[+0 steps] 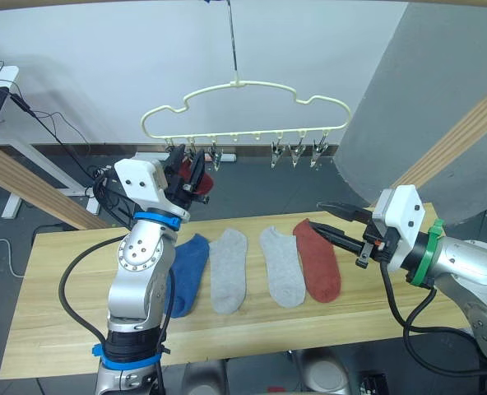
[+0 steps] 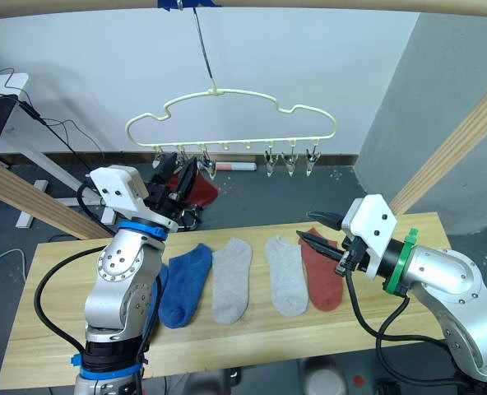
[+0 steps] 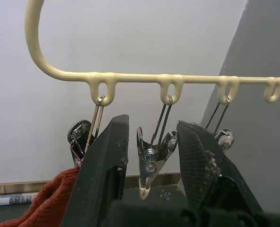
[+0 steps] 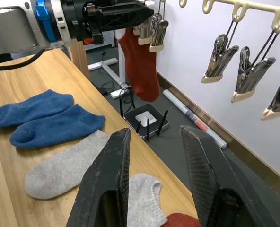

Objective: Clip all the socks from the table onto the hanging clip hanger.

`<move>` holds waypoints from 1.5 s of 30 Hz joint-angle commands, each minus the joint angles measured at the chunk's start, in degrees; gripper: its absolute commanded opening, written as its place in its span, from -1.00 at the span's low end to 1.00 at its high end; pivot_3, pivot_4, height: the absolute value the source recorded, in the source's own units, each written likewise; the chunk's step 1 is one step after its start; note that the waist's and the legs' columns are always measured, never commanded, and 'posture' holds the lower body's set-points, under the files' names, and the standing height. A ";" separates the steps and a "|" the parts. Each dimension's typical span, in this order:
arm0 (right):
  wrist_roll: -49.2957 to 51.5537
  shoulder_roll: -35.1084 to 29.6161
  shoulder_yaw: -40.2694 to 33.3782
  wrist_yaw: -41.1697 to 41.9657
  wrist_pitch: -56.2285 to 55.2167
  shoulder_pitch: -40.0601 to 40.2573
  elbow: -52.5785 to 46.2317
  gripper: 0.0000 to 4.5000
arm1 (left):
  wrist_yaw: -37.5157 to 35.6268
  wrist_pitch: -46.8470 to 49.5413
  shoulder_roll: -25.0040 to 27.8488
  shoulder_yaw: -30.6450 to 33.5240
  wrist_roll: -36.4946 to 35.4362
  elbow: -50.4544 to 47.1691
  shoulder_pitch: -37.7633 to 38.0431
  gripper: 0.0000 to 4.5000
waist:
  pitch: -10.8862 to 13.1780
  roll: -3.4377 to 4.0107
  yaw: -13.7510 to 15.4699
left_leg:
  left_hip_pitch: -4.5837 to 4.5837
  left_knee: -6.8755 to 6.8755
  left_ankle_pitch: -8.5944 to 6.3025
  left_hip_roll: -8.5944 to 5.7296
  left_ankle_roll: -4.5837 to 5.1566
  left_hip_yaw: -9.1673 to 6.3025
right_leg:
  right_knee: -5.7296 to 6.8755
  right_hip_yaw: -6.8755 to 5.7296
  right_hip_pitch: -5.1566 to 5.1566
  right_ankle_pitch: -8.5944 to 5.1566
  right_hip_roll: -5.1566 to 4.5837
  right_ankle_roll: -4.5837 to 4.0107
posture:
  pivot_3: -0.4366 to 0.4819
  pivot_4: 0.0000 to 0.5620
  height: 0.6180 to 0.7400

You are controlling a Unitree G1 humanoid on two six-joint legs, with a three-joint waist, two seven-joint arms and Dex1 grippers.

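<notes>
While one red sock (image 4: 141, 64) hangs clipped, both end effectors (image 3: 152, 156) (image 4: 152, 177) released, empty.

Red sock (image 4: 141, 64) clipped on hanger (image 1: 243, 111), apparently five socks (image 1: 264, 267) on table (image 1: 54, 321)

This looks like a robotics lab or test room rather than a home: a plain white wall (image 1: 104, 66) and dark grey floor (image 1: 252, 185), loose black cables (image 1: 50, 132) trailing beside a white desk (image 1: 1, 78), a bare plank table (image 1: 54, 321) framed by slanted wooden beams (image 1: 30, 183), and a grey fabric backdrop (image 1: 424, 90) hung to one side
</notes>
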 commanded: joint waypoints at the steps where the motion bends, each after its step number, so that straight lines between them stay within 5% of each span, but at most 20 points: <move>1: 1.18 -0.28 -0.07 0.40 -1.37 -0.10 -1.17 -0.23 | -0.14 -0.74 0.25 0.14 0.59 -0.93 -0.23 -0.22 | 0.00 0.00 0.01 | 0.00 0.00 0.00 0.00 0.00 0.00 | 0.00 0.00 0.00 0.00 0.00 0.00 | -0.70 0.19 1.00; 13: 1.40 -0.01 0.44 0.08 -1.28 -0.90 -0.95 -0.23 | -0.62 -1.03 0.50 0.22 0.80 0.04 -0.76 -0.22 | 0.00 0.00 0.03 | 0.00 0.01 0.00 0.01 0.00 -0.01 | 0.01 -0.01 0.00 0.00 0.00 0.00 | -0.70 0.19 1.00; 22: 1.61 -0.16 0.68 -0.40 -1.21 -0.46 -1.39 -0.23 | -1.35 -2.01 0.36 0.50 0.60 0.67 -0.74 -0.98 | 0.00 0.00 0.01 | 0.00 0.06 0.00 0.01 0.00 -0.01 | 0.04 -0.01 0.01 0.00 0.00 0.00 | -0.70 0.18 1.00; 30: -5.50 -1.11 5.22 -6.75 2.60 5.66 -0.03 -0.23 | -1.93 -2.23 1.07 0.63 0.65 0.55 -0.34 -0.99 | 0.00 0.00 0.12 | 0.00 0.07 0.00 0.02 0.00 -0.03 | 0.05 -0.02 0.03 0.00 -0.01 0.00 | -0.68 0.20 1.00; 37: -21.82 9.21 18.27 -22.99 0.89 8.52 9.68 0.80 | -2.51 -1.60 1.43 0.05 0.59 -0.46 -0.28 -1.00 | -0.02 -0.02 -0.19 | 0.11 0.08 0.01 0.04 -0.02 0.01 | 0.09 0.02 0.05 0.00 0.01 0.01 | -0.66 0.21 1.00; 45: -31.65 24.22 18.88 -36.24 -6.84 6.19 29.90 0.80 | -2.25 -0.51 1.14 -0.62 0.47 -1.26 -0.54 -1.00 | -0.02 -0.02 -0.03 | 0.12 0.03 0.01 0.10 -0.02 0.01 | 0.09 0.04 0.04 0.01 -0.01 0.01 | -0.63 0.20 1.00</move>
